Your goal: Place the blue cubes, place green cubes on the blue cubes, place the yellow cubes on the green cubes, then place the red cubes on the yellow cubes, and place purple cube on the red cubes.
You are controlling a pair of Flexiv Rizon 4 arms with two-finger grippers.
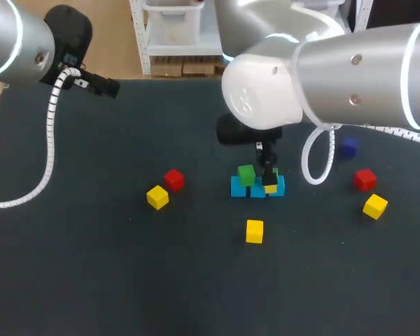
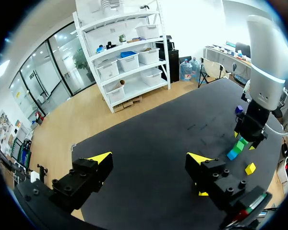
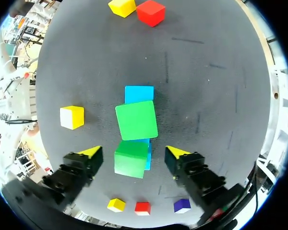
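We had the blue cubes down in a row mid-bench, so layer one looked done. One green cube sat on top of them. A second green cube sat beside it on the same row, right between the fingers of our right gripper. Its jaws stood open, clear of that cube on both sides, gripping nothing. Our left gripper hung over the left side of the bench, jaws wide apart and empty. By our reckoning the green layer was just about settled. Left to go were three yellow cubes, two red cubes and the purple cube, all loose on the bench, apart from the stack.
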